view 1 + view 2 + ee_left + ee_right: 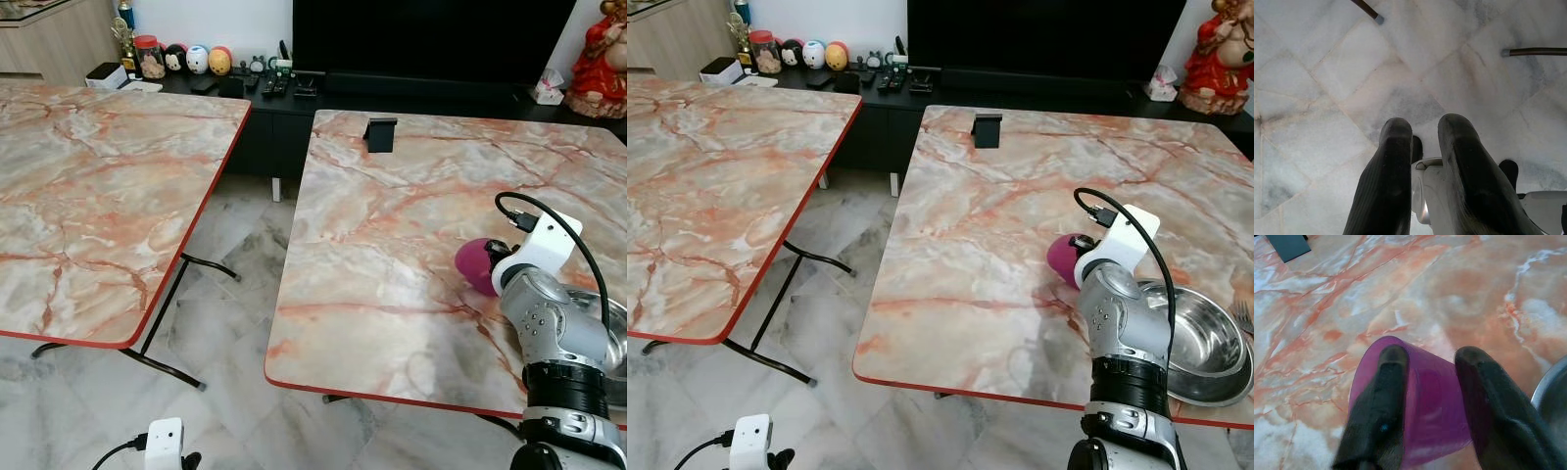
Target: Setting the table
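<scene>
While right gripper (1425, 406) clamps purple cup (1415, 396) over table (970, 225), steel bowl (1200, 343) beside sits empty.

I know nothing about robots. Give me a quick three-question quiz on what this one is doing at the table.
1. True or false: the right claw is closed on the purple cup.
2. What lies on the table beside the robot's right arm? A) a glass jug B) a steel bowl C) a wooden tray
3. Fill in: the left claw hangs low over the marble ____.

Key
1. True: its black fingers sit on either side of the cup.
2. B
3. floor
</scene>
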You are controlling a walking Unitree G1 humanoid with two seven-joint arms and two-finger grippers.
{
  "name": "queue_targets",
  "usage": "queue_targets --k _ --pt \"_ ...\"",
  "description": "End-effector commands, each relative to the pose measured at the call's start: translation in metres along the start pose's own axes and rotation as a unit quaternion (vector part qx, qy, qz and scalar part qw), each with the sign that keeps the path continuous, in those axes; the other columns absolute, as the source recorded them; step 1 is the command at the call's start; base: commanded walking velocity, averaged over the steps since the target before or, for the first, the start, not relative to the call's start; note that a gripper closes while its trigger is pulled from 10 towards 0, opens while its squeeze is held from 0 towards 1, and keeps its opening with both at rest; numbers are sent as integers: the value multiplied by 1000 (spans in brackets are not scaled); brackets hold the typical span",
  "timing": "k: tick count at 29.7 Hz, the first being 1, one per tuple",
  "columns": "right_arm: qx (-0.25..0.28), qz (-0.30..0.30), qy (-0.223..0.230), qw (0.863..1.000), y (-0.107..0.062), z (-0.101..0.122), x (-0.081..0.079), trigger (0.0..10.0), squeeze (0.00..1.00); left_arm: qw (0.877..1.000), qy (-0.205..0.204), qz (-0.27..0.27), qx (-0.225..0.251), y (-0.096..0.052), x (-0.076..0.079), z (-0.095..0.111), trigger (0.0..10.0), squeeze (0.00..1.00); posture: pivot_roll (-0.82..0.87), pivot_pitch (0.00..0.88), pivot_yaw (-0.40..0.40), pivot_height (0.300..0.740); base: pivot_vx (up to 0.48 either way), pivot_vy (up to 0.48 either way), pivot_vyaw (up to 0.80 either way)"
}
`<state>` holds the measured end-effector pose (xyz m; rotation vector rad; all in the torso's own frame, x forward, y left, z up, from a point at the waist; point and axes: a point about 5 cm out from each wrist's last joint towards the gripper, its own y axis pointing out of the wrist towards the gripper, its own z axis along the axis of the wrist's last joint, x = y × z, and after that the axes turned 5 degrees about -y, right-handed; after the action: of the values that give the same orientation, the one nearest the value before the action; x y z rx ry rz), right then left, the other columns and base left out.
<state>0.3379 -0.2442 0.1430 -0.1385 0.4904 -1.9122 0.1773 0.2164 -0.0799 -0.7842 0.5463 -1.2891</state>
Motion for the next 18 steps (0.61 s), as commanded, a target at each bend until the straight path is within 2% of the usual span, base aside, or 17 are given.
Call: queue_targets --k 1,15,16,18 --pt "4 4 7 1000 1 3 -1 10000 1000 1000 13 0 -11 -1 -2 -3 10000 0 4 0 -27 740 0 0 0" --pt "-1 9 6 1000 0 0 -2 10000 1000 1000 15 3 -24 -3 -6 -11 10000 0 6 0 -27 740 0 0 0" --pt "-3 19 4 1000 0 0 -5 10000 0 1000 15 5 -27 -4 -9 -13 10000 0 6 0 -27 740 0 0 0" --pt "-3 26 4 1000 0 -1 -7 10000 0 999 14 8 -29 -5 -12 -14 10000 0 6 0 -27 740 0 0 0"
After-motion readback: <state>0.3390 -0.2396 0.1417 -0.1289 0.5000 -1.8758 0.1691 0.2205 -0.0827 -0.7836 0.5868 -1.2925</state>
